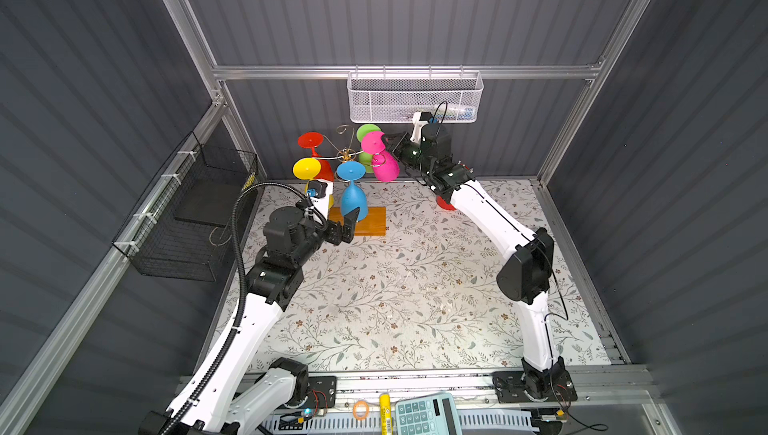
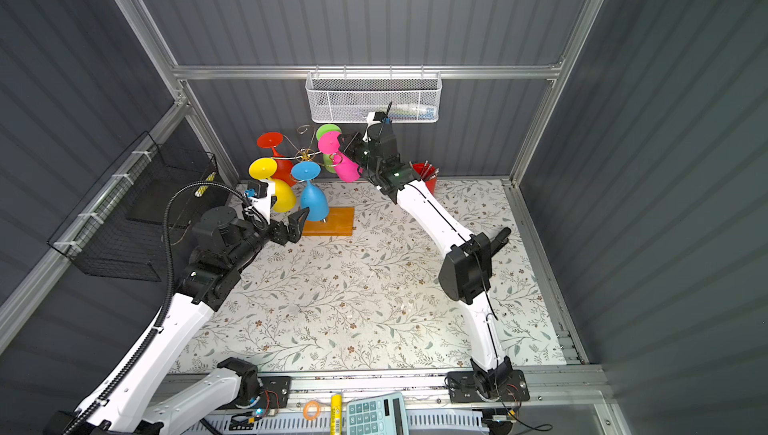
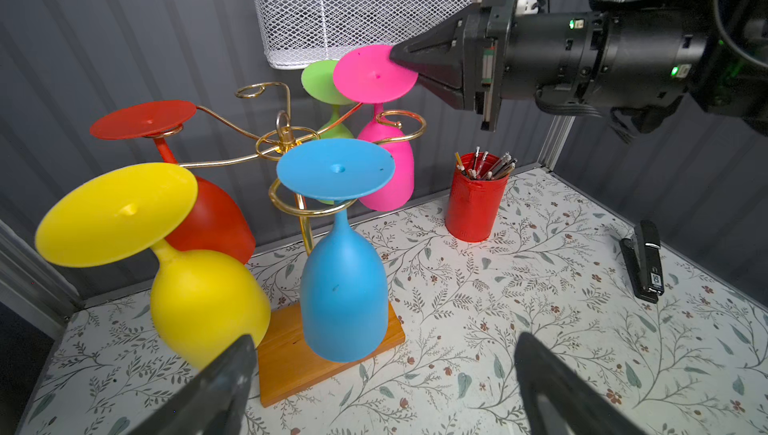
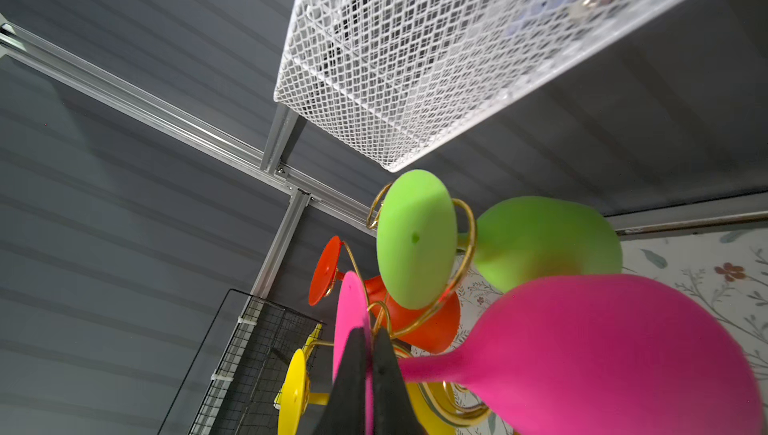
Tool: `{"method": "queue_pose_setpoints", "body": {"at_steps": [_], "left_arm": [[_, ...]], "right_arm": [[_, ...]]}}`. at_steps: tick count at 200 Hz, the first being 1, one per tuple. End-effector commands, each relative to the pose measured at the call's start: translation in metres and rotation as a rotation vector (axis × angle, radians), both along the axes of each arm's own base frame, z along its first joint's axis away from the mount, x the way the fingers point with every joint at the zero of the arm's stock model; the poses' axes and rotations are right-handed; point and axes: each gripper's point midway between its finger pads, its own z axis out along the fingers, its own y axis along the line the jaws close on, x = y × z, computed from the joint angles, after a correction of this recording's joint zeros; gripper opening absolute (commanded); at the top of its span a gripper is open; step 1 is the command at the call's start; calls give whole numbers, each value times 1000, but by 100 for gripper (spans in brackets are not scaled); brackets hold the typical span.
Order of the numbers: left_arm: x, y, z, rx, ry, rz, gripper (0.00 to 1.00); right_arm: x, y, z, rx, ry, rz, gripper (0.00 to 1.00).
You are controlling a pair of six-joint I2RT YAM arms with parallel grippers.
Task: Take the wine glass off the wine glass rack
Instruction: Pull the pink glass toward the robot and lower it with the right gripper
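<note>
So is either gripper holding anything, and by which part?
Right gripper pinches the pink wine glass by the rim of its foot. Left gripper is open, empty.

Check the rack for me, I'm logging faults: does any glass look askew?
Yes. The pink wine glass tilts, its foot raised above its curl on the wine glass rack, with the right gripper pinching the foot's rim. The blue glass hangs straight.
</note>
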Motion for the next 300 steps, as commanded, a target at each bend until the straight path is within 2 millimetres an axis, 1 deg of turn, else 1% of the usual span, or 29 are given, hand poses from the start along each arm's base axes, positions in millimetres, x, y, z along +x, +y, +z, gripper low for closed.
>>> {"method": "queue_pose_setpoints", "body": {"at_steps": [1, 51, 72, 90, 102, 127, 130, 143, 153, 186, 193, 196, 199, 200, 203, 221, 227, 231, 245, 255, 274, 281, 287, 300], "left_arm": [[2, 1, -1, 11, -6, 2, 97], [2, 0, -1, 7, -4, -2, 97], [3, 0, -2, 6, -2, -3, 97], [3, 0, -2, 4, -1, -3, 97], [3, -1, -4, 1, 3, -4, 97], [3, -4, -4, -18, 9, -17, 97], [3, -5, -4, -20, 10, -21, 97], [3, -8, -5, -27, 18, -31, 97], [3, -10, -6, -31, 24, -38, 97], [3, -14, 0, -92, 44, -30, 97], [6, -10, 1, -107, 62, 3, 97], [8, -7, 3, -116, 69, 23, 97], [9, -5, 4, -125, 79, 41, 97], [9, -5, 4, -127, 82, 47, 97], [11, -3, 4, -133, 94, 59, 97], [15, 1, 7, -164, 150, 108, 96], [15, 3, 5, -173, 184, 128, 96], [15, 5, 4, -179, 200, 139, 96], [12, 11, -10, -208, 283, 191, 96], [7, 16, -18, -230, 337, 230, 95], [-9, 27, -34, -268, 447, 297, 95], [-17, 30, -40, -286, 486, 317, 95], [-24, 33, -43, -307, 513, 337, 95], [-40, 43, -55, -340, 589, 402, 96]], "right_arm": [[-14, -19, 43, 35, -95, -18, 2], [-26, -41, 47, 31, -102, -39, 2], [-27, -51, 43, 27, -97, -54, 2], [-32, -60, 45, 30, -102, -61, 2], [-35, -65, 43, 23, -100, -65, 2], [-50, -74, 39, -9, -112, -65, 1], [-51, -75, 35, -17, -108, -65, 1], [-64, -84, 32, -36, -120, -70, 1], [-73, -89, 23, -57, -116, -73, 1], [-115, -110, -1, -136, -132, -52, 0], [-125, -114, -7, -154, -135, -43, 0], [-128, -115, -13, -165, -129, -38, 0], [-133, -116, -15, -172, -134, -32, 0], [-136, -118, -10, -168, -146, -30, 0], [-139, -119, -11, -173, -148, -28, 0], [-164, -123, -30, -243, -181, 3, 0], [-171, -124, -34, -269, -196, 6, 0], [-176, -124, -37, -287, -207, 12, 0], [-191, -122, -43, -341, -249, 28, 0], [-204, -117, -48, -387, -290, 52, 0], [-230, -101, -58, -473, -373, 109, 0], [-237, -97, -61, -497, -399, 125, 0], [-247, -90, -64, -516, -434, 151, 0], [-264, -78, -72, -551, -501, 198, 0]]}}
